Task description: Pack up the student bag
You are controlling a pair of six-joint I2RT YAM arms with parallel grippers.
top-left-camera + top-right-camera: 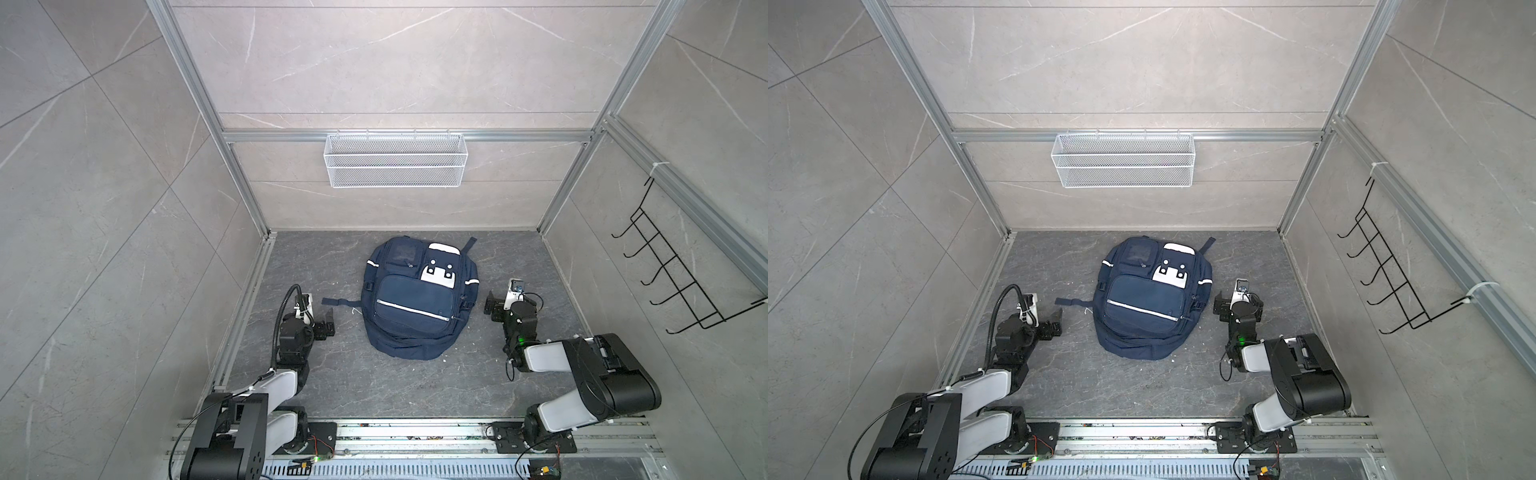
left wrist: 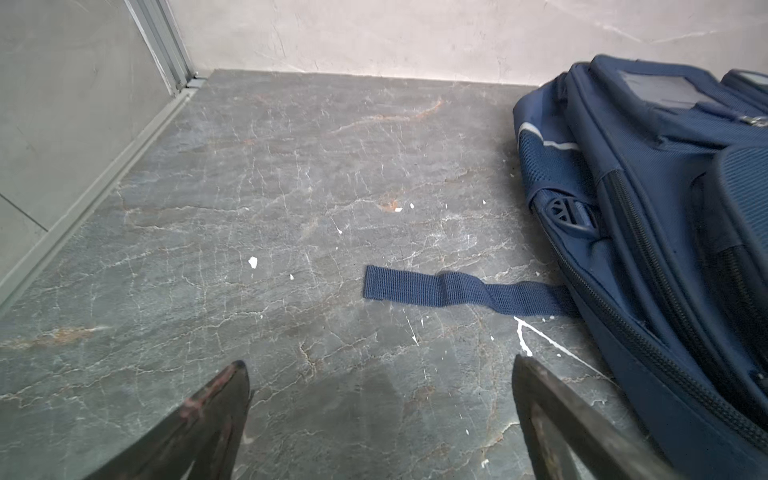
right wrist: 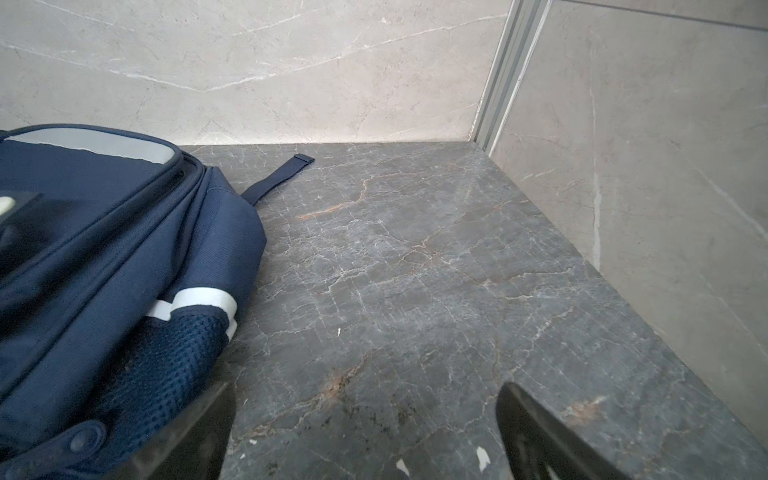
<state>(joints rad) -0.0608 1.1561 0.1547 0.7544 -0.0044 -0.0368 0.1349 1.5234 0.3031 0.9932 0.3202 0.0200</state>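
The student bag (image 1: 419, 299) (image 1: 1150, 299) is a navy-blue backpack with white patches and silver stripes. It lies flat in the middle of the dark stone floor in both top views, and its zips look shut. A loose strap (image 1: 338, 302) (image 2: 457, 291) trails out to its left. My left gripper (image 1: 328, 320) (image 1: 1054, 320) (image 2: 378, 365) stands open just left of the bag (image 2: 665, 208), near that strap, with only floor between its fingers. My right gripper (image 1: 492, 305) (image 1: 1221, 305) (image 3: 365, 386) stands open close beside the bag's (image 3: 104, 249) right side, holding nothing.
A white wire basket (image 1: 395, 160) hangs on the back wall above the floor. A black hook rack (image 1: 725, 320) is fixed to the right wall. Aluminium posts frame the corners, and a mounting rail (image 1: 415, 432) runs along the front. A second strap (image 3: 278, 178) pokes out behind the bag.
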